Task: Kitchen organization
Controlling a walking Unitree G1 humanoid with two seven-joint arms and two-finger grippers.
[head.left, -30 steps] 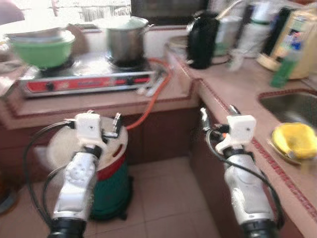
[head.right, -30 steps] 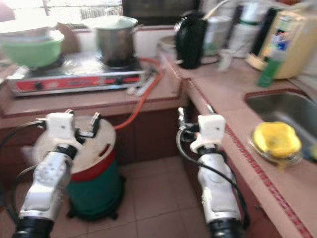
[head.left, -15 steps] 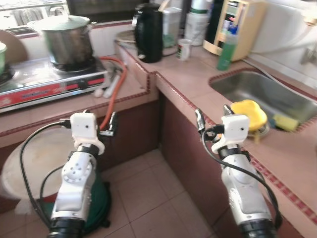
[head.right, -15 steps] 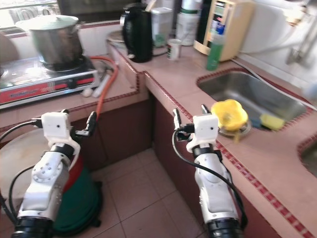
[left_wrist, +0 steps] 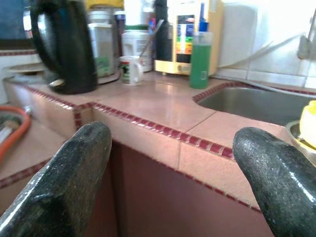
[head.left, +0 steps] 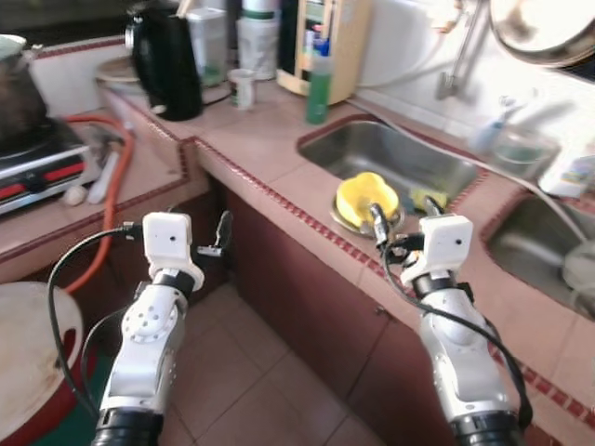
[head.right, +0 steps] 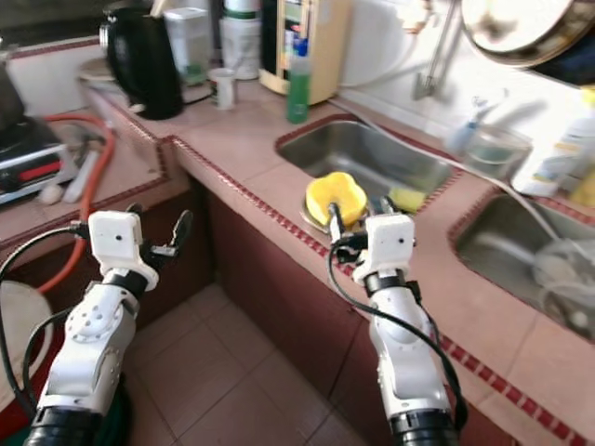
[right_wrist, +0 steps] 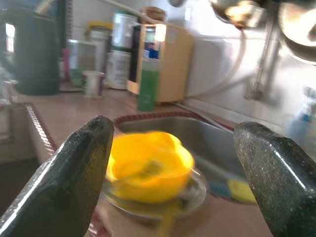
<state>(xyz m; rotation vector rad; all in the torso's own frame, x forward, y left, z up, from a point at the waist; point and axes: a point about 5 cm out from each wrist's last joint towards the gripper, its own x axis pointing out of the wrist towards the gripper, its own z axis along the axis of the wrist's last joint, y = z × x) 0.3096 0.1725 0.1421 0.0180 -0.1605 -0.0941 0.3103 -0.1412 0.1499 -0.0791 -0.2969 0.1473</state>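
Both grippers' fingers apart; blurred yellow bowl (right_wrist: pixel 148 168), perhaps, before right gripper (right_wrist: pixel 173 163).

Two silver-grey metallic arms, forearms rounded and tapering, with small dark round holes or screws on the left forearm's upper face. Each arm ends in a white boxy wrist housing with a small dark dot on its face: left arm (head.left: pixel 149 344), right arm (head.left: pixel 456 344). Black ribbed collar under each white block, black cuff at each forearm base. Thin black cables loop from each wrist housing down along the forearm; a small orange-red detail sits at the right wrist's cable plug. Left gripper (left_wrist: pixel 173 173) and right gripper (right_wrist: pixel 173 173) each have two long black fingers (left_wrist: pixel 64 182), glossy, slightly pitted, rounded at the tips.
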